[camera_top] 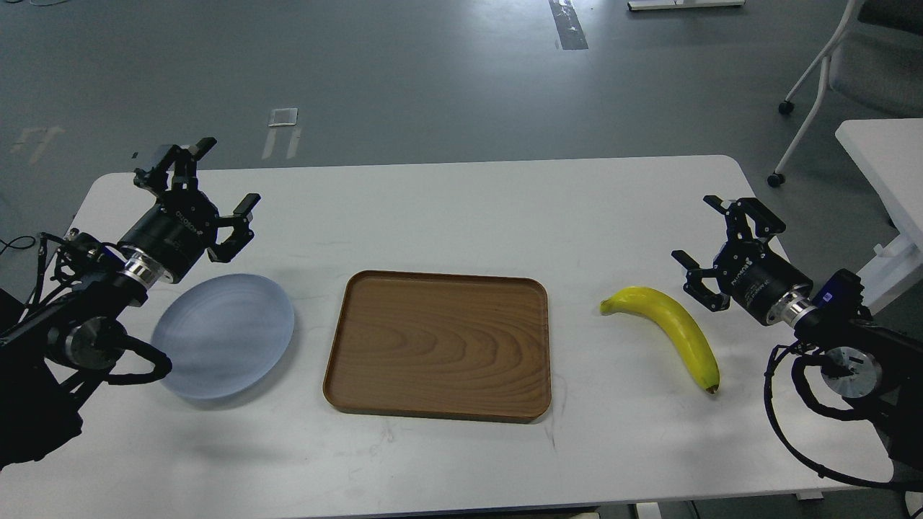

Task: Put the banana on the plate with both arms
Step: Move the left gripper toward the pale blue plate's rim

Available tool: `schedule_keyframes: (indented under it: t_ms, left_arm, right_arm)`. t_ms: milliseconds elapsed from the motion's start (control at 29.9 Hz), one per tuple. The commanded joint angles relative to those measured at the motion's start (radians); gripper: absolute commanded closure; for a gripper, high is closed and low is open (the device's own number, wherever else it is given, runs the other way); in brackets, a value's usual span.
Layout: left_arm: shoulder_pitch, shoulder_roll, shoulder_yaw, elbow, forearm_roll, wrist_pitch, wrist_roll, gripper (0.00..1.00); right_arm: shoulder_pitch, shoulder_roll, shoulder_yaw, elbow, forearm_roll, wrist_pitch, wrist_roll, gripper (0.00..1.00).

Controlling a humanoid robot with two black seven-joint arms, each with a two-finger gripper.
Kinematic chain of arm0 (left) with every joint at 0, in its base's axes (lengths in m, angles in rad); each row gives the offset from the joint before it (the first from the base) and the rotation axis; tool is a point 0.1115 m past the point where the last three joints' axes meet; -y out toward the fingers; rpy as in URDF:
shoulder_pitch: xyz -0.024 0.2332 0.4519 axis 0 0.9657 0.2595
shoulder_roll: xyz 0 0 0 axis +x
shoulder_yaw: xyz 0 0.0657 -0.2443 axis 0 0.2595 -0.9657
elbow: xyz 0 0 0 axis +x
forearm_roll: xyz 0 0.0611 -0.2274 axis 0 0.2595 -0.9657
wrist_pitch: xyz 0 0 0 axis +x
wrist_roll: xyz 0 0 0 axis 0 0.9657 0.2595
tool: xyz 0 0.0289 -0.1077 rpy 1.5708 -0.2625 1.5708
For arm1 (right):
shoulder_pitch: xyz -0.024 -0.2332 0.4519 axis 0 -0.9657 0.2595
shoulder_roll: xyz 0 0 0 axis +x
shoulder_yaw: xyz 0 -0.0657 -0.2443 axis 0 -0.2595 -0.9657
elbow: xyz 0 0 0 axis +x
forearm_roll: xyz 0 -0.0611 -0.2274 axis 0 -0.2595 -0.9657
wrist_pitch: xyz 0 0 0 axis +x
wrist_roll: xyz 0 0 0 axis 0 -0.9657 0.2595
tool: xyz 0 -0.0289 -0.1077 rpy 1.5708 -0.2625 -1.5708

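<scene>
Looking down from the head view, the white rectangular surface carries three things in a row. At the centre sits a rectangular brown wooden tray, bare and no part of the job as worded. At nine o'clock from the tray lies the round, shallow, pale blue-grey plate, also bare. At three o'clock from the tray, well apart from the plate, the curved bright-yellow banana lies flat on the surface, its greenish stem end toward ten o'clock and its small dark tip toward five o'clock.

The right black tool hangs just beside the banana, at about one o'clock from it, fingers spread and gripping nothing. The left black tool hangs near the plate's rim, at about eleven o'clock from it, likewise spread wide and empty.

This layout explains the two-arm demand: the fruit lies on the right arm's side and the plate on the left arm's side, with the tray between. Probably the right arm would pick first and carry the fruit toward the middle for the left arm to take over. Neither tool touches anything, so the task looks unstarted. The banana's curve may let it roll under a poorly centred pinch.
</scene>
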Motion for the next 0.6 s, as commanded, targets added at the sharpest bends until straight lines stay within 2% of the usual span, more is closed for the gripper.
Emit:
schedule_keyframes:
  t_ms: [0,167,468,568]
  left_arm:
    - [0.000,0.000,0.001,-0.001,0.005,0.000,-0.003,0.00]
    - [0.000,0.004,0.006,0.003,0.008,0.000,0.006,0.00]
    - [-0.029,0.050,0.004,0.029,0.018,0.000,-0.008,0.00]
    - [-0.055,0.084,0.006,-0.036,0.113,0.000,-0.032,0.00]
  right_arm:
    - [0.000,0.000,-0.002,-0.001,0.000,0.000,0.000,0.00]
    - [0.000,0.002,-0.002,0.000,0.000,0.000,0.000,0.00]
    - [0.006,0.000,-0.005,0.000,-0.002,0.000,0.000,0.00]
    - [0.006,0.000,-0.006,0.000,-0.002,0.000,0.000,0.00]
